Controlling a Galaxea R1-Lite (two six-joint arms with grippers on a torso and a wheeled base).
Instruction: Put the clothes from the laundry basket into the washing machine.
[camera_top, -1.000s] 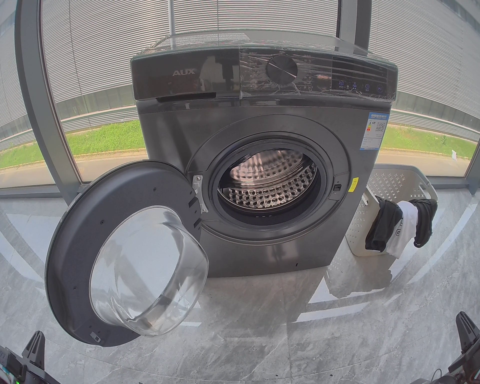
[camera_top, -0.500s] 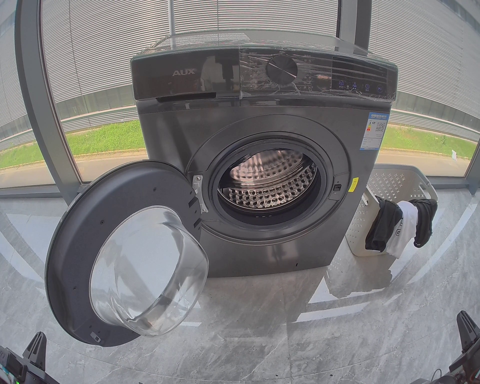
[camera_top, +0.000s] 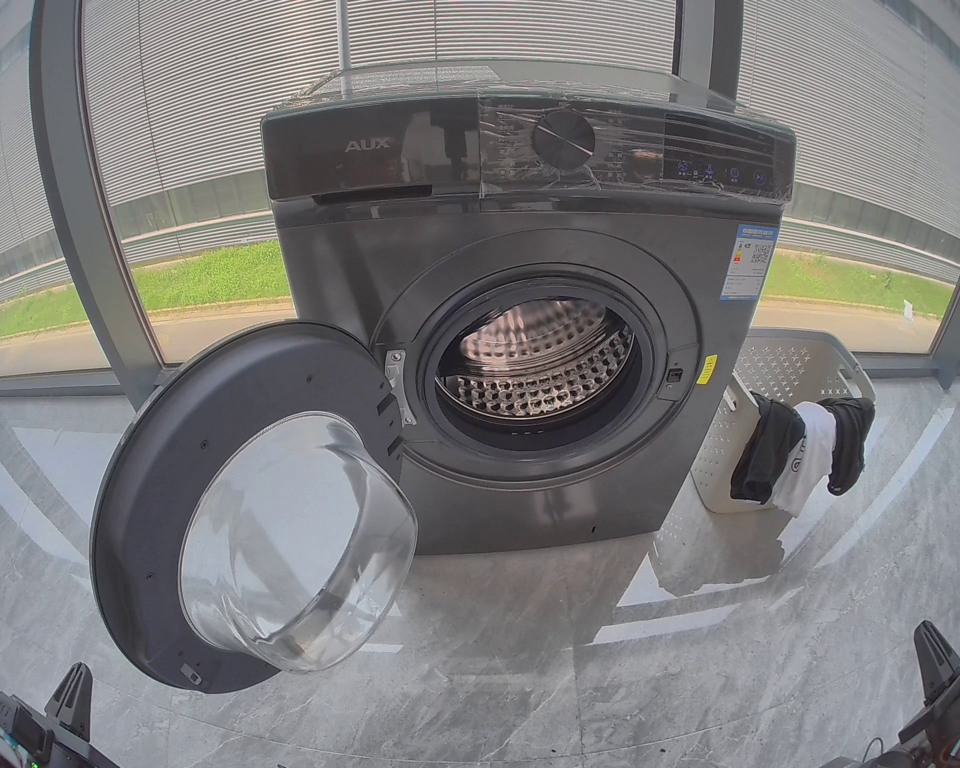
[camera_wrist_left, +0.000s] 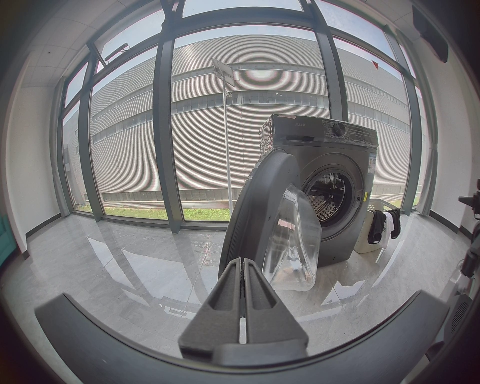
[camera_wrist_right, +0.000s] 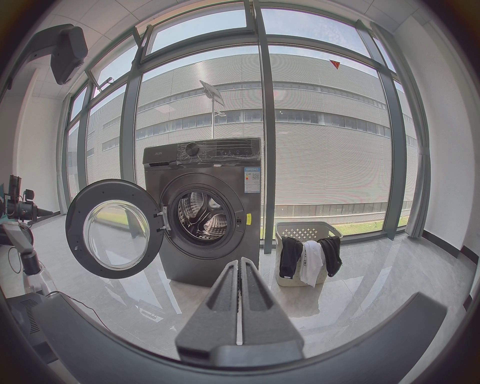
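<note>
A grey washing machine (camera_top: 520, 300) stands ahead with its round door (camera_top: 250, 510) swung open to the left; the steel drum (camera_top: 540, 360) looks bare inside. To its right sits a white laundry basket (camera_top: 790, 370) with black and white clothes (camera_top: 800, 455) draped over its front rim. The left gripper (camera_wrist_left: 242, 267) is shut and holds nothing, well back from the door (camera_wrist_left: 260, 210). My right gripper (camera_wrist_right: 239, 267) is shut too, empty, far short of the basket (camera_wrist_right: 306, 232) and its clothes (camera_wrist_right: 310, 257). Both arms' tips (camera_top: 70, 695) (camera_top: 935, 660) sit low at the head view's bottom corners.
Glossy grey marble floor (camera_top: 600, 640) spreads in front of the machine. Tall windows with dark frames (camera_top: 70, 200) stand behind the machine. The open door juts out over the floor on the left side.
</note>
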